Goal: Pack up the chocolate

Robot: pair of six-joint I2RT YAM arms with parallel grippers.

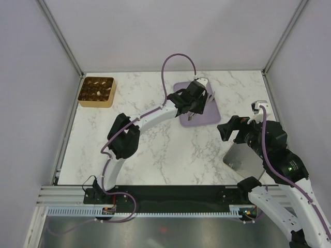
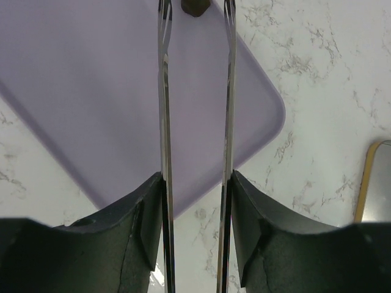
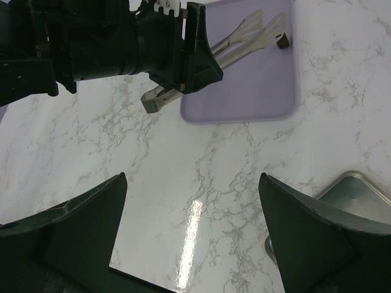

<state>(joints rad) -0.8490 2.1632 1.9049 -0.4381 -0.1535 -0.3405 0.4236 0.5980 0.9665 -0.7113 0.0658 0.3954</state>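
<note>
From above, your left arm stretches in a long arc from its base across the white marble counter [image 1: 155, 160]. Its left gripper [image 1: 198, 108] is tipped down over the flat lilac rounded-rectangle tray [image 1: 207, 116] at the far middle, but no chocolate can be made out there. The left wrist view fills that in. One small dark-brown chocolate piece [image 2: 195, 5] lies on the tray [image 2: 79, 91] between the tips of the metal tongs your left gripper holds. The tongs' arms stand narrow and parallel, with a sliver of lilac on each side of the piece, so you are not pinching it. The right wrist view shows the same piece [image 3: 282, 41] at the tongs' tips, near the tray's right edge. Your right arm is folded back at the right edge. Its right gripper [image 1: 231, 129] hangs with its fingers [image 3: 79, 220] spread wide and holds nothing. It is well above and beside a flat silvery plate with rounded corners [image 1: 242, 157], whose corner also shows in the wrist view [image 3: 357, 189]. The square golden-brown compartmented box [image 1: 96, 91] sits in the far-left corner, close to the frame post. Its cells hold brown and pale bits too small to sort. Bare marble lies between the box and the tray, while the two grippers are near each other.
</note>
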